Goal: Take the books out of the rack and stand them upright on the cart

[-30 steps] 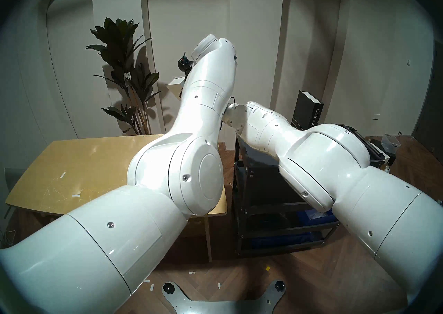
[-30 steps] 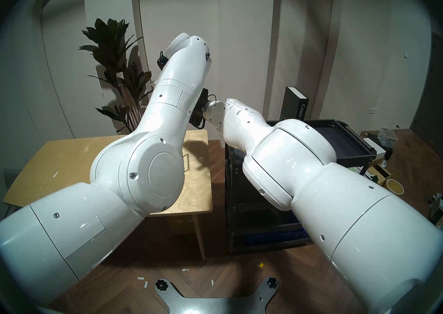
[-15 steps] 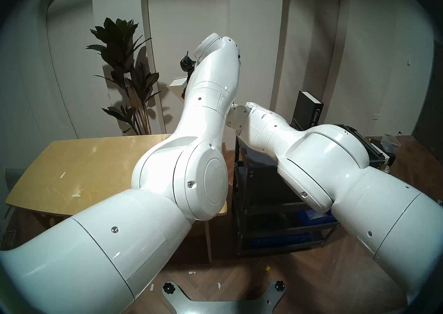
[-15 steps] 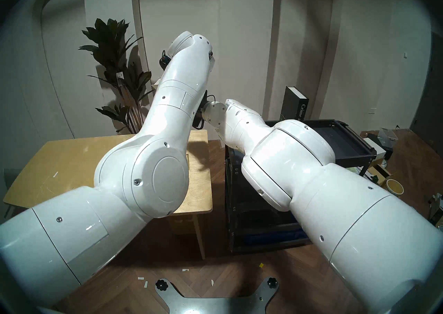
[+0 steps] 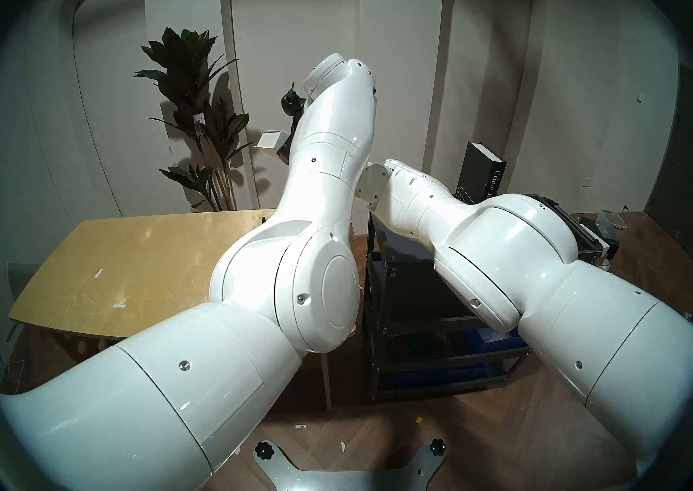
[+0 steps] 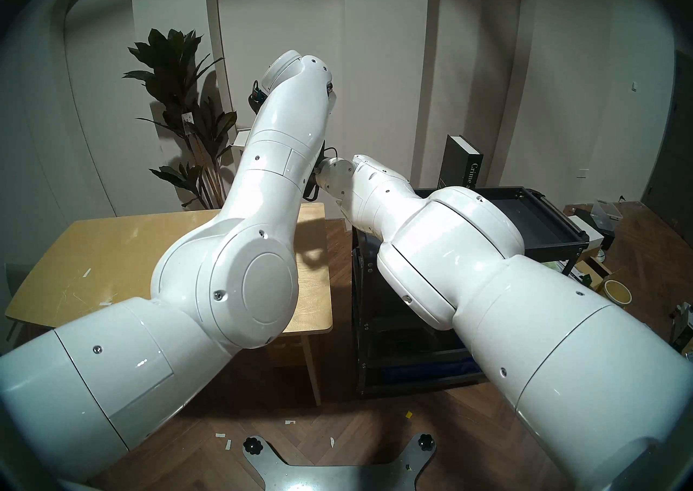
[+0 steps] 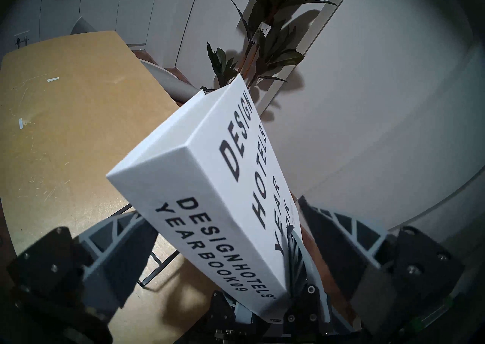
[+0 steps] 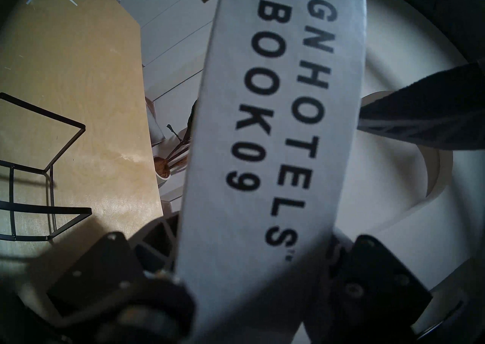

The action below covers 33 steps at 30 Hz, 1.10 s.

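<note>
Gripping the white book (image 8: 275, 151) by its spine end, my right gripper (image 8: 252, 264) was clamped shut; my left gripper (image 7: 225, 233) stood spread wide around it, touching nothing.

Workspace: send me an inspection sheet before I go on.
Surface: wooden table, scratched, bears the rack.
Job's things: white book in the air; dark book upright on the cart; rack shows no book.
Clutter: tape scraps on table; boxes on floor.
Grippers: right gripper shut on white book; left gripper open around it.
Cables: black cable between the wrists.
Surroundings: potted plant, arched wall.
</note>
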Tool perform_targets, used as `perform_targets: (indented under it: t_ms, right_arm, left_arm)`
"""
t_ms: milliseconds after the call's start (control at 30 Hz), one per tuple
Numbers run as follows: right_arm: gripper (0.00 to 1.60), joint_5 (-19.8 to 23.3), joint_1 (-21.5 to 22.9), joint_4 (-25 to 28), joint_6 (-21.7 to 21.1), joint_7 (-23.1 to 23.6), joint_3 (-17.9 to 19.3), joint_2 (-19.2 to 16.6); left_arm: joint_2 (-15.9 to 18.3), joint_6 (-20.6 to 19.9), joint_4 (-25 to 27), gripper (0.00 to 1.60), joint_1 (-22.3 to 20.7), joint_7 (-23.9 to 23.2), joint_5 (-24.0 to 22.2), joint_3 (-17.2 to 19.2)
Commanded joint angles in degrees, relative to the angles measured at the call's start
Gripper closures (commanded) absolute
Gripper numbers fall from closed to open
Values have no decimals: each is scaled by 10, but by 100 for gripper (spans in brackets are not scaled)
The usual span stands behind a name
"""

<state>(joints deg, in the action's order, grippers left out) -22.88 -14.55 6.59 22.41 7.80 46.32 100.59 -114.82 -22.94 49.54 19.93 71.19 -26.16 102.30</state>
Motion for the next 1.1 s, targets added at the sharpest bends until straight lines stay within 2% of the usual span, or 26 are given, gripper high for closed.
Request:
perform_targets:
  t_ms: [0, 300, 433, 767, 1067]
  right_arm:
    - [160, 1, 12, 7, 0, -6, 2, 2]
    - [160, 8, 13, 5, 0, -13, 9, -2]
    - [160, 14, 13, 4, 0, -18, 14, -5]
    - [160, 21, 10, -4, -1, -25, 25, -17]
    - [160, 41, -7, -9, -3, -41, 50, -40]
  left_arm:
    - [-2, -2, 40, 0, -29, -3, 6, -15]
    - [10, -6, 85, 0, -43, -1, 10, -15]
    - [25, -5, 110, 0, -50, 2, 14, -12]
    - [83, -6, 169, 0, -50, 11, 32, 6]
    - [152, -9, 231, 0, -33, 27, 55, 50]
